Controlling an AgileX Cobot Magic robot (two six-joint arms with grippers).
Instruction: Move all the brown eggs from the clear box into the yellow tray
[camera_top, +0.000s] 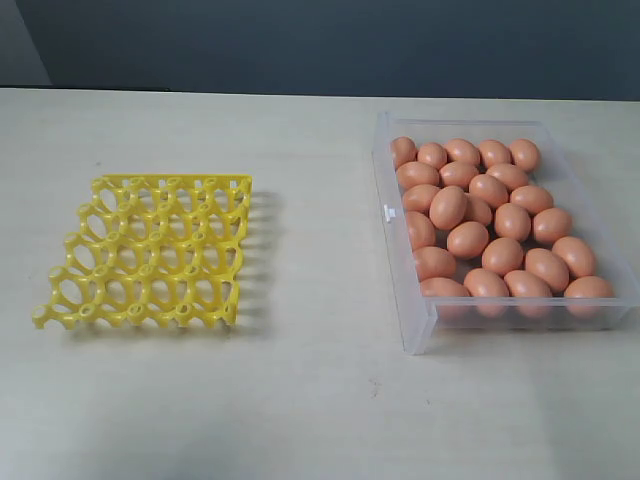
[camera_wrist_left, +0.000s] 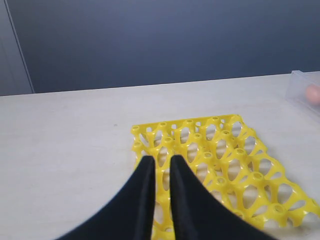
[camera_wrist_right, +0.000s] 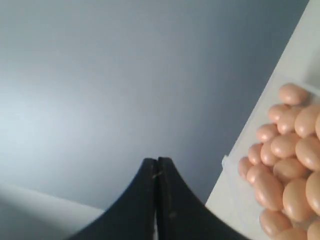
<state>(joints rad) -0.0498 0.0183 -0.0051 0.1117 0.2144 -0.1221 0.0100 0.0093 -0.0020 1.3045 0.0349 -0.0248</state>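
Filling the clear box (camera_top: 418, 335) at three o'clock, brown eggs (camera_top: 490, 215) lie heaped; yellow tray (camera_top: 150, 250) sits at nine o'clock; left gripper (camera_wrist_left: 161, 161) fingers narrowly apart, right gripper (camera_wrist_right: 157, 162) fingers pressed together

**Lighting and picture quality**

Even, soft, fairly bright light. Faint soft-edged shadow beside yellow tray (camera_top: 150, 250) on worktop (camera_top: 300, 400). Right wrist view hazy: brown eggs (camera_wrist_right: 287, 165) out of focus, pale glow on wall (camera_wrist_right: 50, 125). Dark, blurred silhouettes: left pincer (camera_wrist_left: 159, 160), right pincer (camera_wrist_right: 156, 161).
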